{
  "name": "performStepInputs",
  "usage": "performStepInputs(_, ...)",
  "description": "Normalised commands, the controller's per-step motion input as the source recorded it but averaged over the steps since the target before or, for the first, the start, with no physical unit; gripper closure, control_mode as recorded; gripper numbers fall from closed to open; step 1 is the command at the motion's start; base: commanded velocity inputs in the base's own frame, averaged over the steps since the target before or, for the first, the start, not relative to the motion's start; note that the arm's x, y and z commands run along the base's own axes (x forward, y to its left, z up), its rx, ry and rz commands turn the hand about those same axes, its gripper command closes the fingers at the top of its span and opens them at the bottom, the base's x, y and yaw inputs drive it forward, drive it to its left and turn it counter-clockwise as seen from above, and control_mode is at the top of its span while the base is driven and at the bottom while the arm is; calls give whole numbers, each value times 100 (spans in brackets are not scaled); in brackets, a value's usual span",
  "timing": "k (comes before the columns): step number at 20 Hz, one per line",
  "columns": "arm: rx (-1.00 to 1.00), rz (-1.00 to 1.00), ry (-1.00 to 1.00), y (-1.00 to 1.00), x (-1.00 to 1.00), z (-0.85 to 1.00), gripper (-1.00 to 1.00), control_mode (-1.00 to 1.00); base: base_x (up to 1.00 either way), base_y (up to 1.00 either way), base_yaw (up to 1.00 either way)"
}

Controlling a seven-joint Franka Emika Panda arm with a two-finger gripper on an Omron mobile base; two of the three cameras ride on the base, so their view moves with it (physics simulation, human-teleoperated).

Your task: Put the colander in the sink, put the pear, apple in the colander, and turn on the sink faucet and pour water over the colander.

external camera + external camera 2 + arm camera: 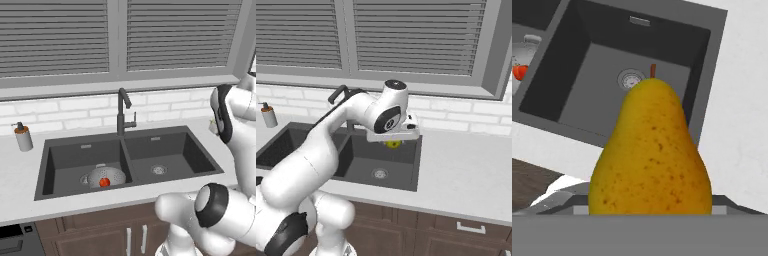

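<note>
My gripper [392,142] hangs over the right basin of the dark sink [401,170], near its right rim, shut on the yellow-green pear [392,145]. The pear [652,150] stands stem-up close in front of the hand camera and hides the fingertips. Below it lie the right basin [587,75] and its round drain [630,78]. The silvery colander [111,175] sits in the left basin of the sink [65,160] with the red apple [104,182] inside it. The colander [524,50] and apple [518,72] also show at the hand view's left edge. The dark gooseneck faucet [122,112] stands behind the divider.
A grey soap dispenser [22,136] with an orange-brown top stands on the counter left of the sink. White counter [466,170] stretches to the right of the sink. A brick backsplash and blinds close off the back. Wooden cabinet doors [456,235] run below.
</note>
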Motion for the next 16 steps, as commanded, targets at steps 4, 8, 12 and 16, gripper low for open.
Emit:
performStepInputs(4, 0, 0, 21, 100, -43, 17, 100, -100, 0, 0, 0)
performStepInputs(8, 0, 0, 5, 100, -49, 0, 100, -100, 0, 0, 0)
performStepInputs(12, 0, 0, 0, 100, -44, 0, 100, -100, 0, 0, 0)
performStepInputs(16, 0, 0, 0, 100, -29, 0, 100, -100, 0, 0, 0)
